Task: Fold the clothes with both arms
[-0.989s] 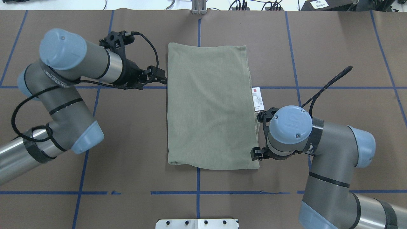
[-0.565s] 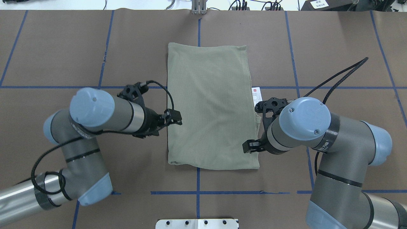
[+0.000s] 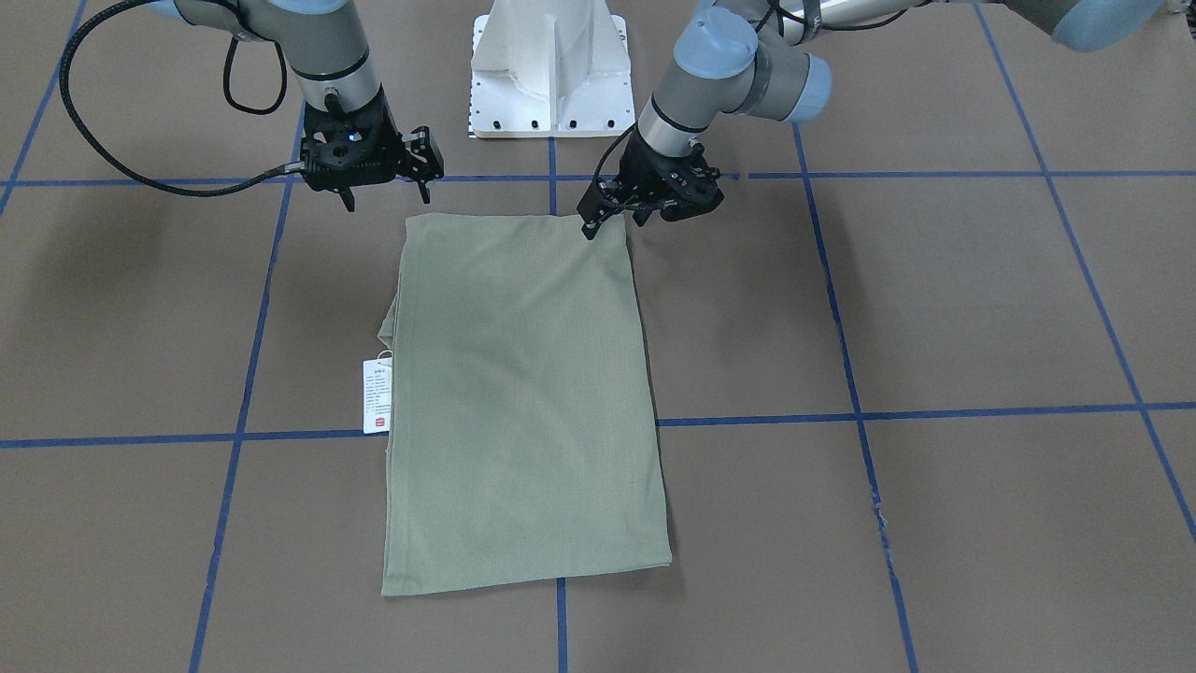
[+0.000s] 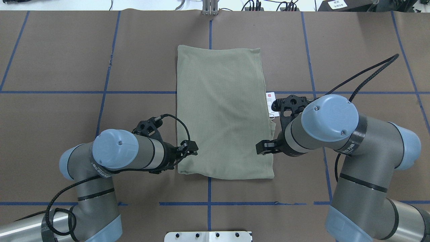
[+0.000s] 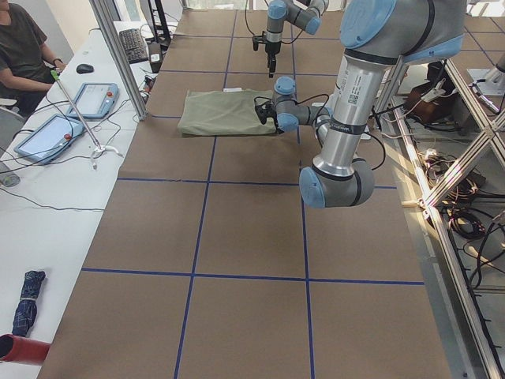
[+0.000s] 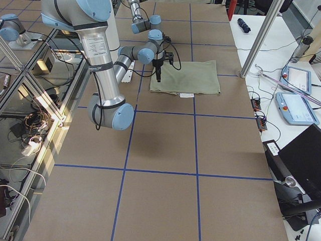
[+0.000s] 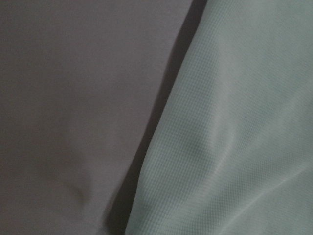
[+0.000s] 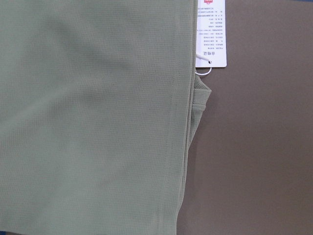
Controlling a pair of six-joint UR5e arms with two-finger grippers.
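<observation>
The clothes, one sage-green shirt (image 4: 220, 111) folded into a long rectangle, lie flat on the brown table (image 4: 352, 50). Its white hang tag (image 4: 272, 104) with a red mark sticks out at the right edge, also in the right wrist view, but at the left edge in the front view (image 3: 377, 397). My left gripper (image 4: 189, 148) sits low at the shirt's near-left corner (image 3: 612, 220), looks open, and one fingertip touches the cloth edge. My right gripper (image 4: 265, 148) hovers open over the near-right corner (image 3: 388, 194). Neither wrist view shows any fingers.
The white pedestal base (image 3: 547, 65) stands just in front of the shirt's near edge. Blue tape lines (image 4: 208, 193) grid the table. Beyond the far edge is a white side table with tablets (image 5: 51, 134), a metal post (image 5: 118, 55) and a seated person (image 5: 24, 47).
My left arm swept along the shirt's left edge from the far part down to the near-left corner. My right arm turned its wrist and shifted slightly inward over the near-right corner.
</observation>
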